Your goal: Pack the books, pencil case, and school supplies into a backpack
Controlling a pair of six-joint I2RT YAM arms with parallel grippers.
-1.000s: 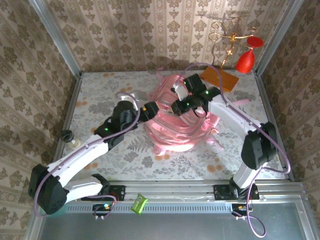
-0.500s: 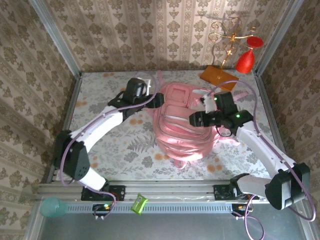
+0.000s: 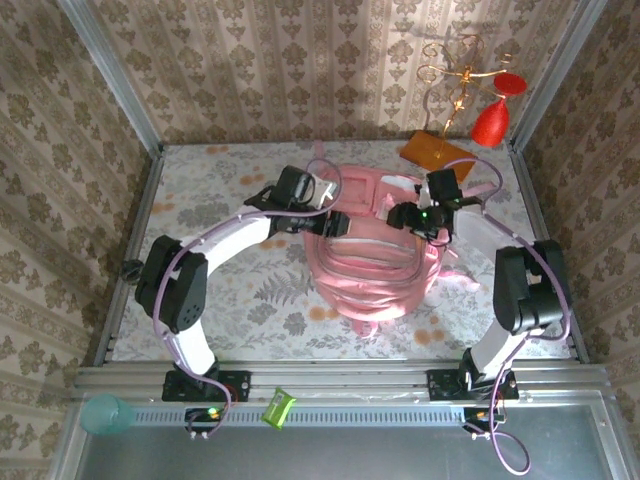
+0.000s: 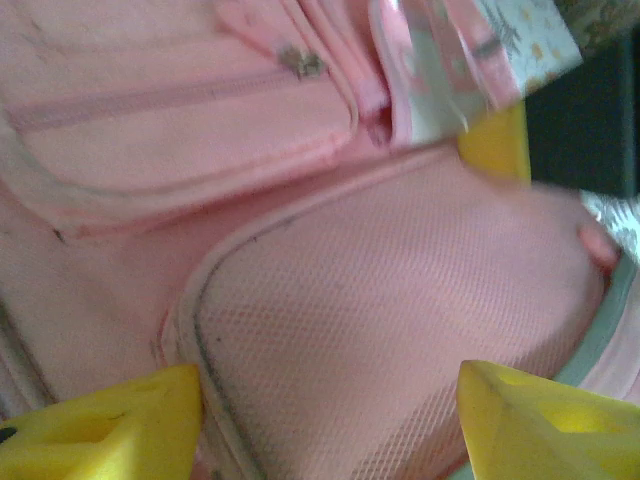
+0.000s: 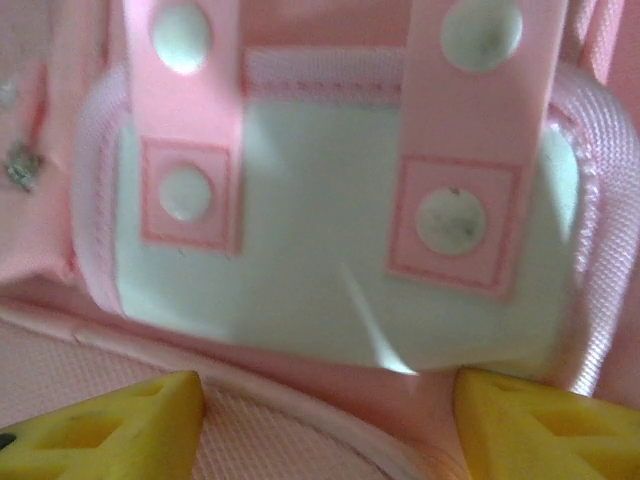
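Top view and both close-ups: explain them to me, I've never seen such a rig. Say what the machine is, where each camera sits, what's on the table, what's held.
Two robot arms, bolted at the near edge of the table, are seen from a camera above. The other two pictures come from cameras on their wrists; the yellow wedges are their fingertips. A pink backpack lies on the table, an orange stand base behind it. The left gripper and right gripper are open over the backpack, holding nothing.

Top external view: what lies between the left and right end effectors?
The pink backpack. Its upper part fills the stretch between the left end effector and the right end effector, as the top external view shows.
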